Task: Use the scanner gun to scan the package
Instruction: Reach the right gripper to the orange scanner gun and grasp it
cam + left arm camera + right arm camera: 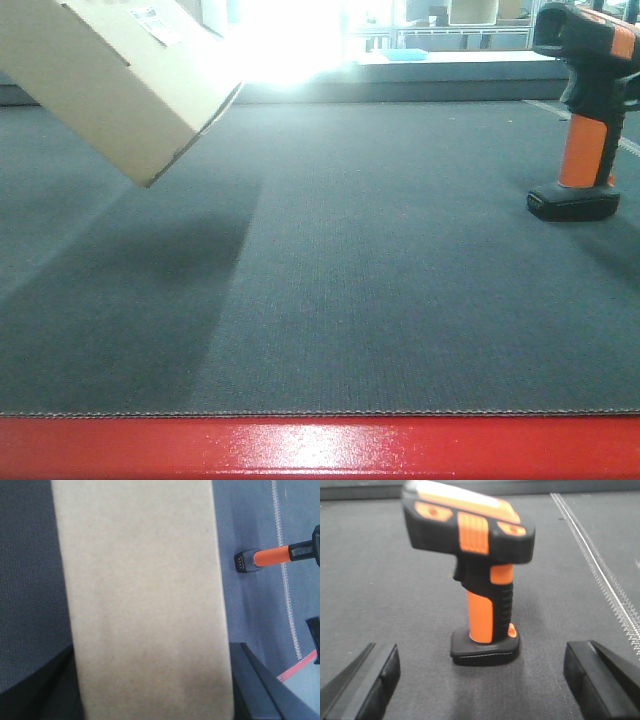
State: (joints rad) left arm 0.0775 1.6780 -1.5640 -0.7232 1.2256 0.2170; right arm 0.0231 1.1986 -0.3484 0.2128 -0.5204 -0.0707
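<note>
Holds the package point(100, 70) tilted above the worktop point(350, 300) in the clamped left hand point(150, 690); spreads the right hand point(482, 677) wide, empty, flanking the upright scanner gun point(480, 615).

Low front view over mat point(350, 300); near wrist views; scanner gun point(590, 140) in all.

Package point(95, 75) cropped; scanner gun point(476, 582) sharp
</note>
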